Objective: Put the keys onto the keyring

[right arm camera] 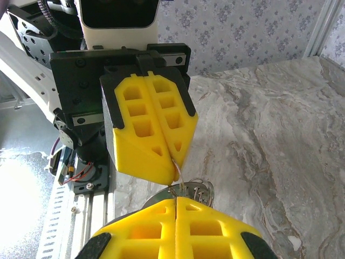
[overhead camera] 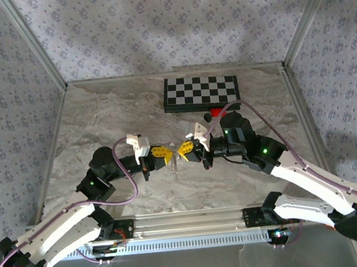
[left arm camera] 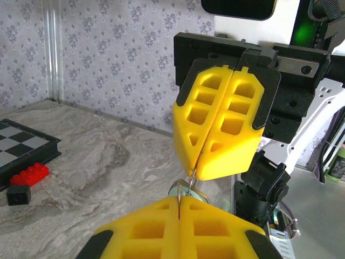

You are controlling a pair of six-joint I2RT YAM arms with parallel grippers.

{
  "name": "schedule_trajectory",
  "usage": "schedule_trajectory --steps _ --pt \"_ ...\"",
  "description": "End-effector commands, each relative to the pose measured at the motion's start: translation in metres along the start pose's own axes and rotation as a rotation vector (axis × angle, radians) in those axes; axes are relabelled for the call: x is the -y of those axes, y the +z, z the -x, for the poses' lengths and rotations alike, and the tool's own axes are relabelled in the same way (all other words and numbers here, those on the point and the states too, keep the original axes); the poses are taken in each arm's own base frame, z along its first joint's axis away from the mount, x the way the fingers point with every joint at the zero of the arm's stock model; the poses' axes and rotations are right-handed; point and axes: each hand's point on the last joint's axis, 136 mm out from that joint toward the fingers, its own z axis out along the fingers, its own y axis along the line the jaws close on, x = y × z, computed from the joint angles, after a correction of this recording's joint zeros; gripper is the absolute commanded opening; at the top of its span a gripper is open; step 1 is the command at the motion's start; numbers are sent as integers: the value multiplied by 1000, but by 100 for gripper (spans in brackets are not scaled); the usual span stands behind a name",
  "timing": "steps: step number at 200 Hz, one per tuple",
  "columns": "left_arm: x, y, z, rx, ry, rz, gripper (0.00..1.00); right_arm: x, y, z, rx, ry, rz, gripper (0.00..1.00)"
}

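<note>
The left end effector (overhead camera: 169,153) and right end effector (overhead camera: 180,149) met tip to tip, both pinched shut on the keyring (right arm camera: 175,171), with the key (right arm camera: 198,191) hanging just below them and apparently not yet threaded.

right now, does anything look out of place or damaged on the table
Nothing stands out. The left gripper and right gripper meet tip to tip, both shut on the keyring dangling between them; the red block lies beside the checkerboard.

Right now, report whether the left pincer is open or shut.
Shut. The left pincer has its yellow fingers pressed flat together with no gap, nipping the thin keyring strand at their tips.
</note>
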Motion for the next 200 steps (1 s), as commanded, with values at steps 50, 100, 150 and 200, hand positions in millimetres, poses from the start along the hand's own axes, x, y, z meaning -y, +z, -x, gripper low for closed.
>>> schedule_trajectory --steps 50,100,150,200 --pt "14 -2 19 47 36 -52 0 1 0 2 20 -26 -7 0" --pt "15 -2 19 46 37 -55 0 1 2 4 26 -25 -7 0" --pt "16 -3 19 50 42 -52 0 1 3 2 22 -20 -4 0" --pt "16 -3 18 50 41 -54 0 1 7 0 18 -12 5 0"
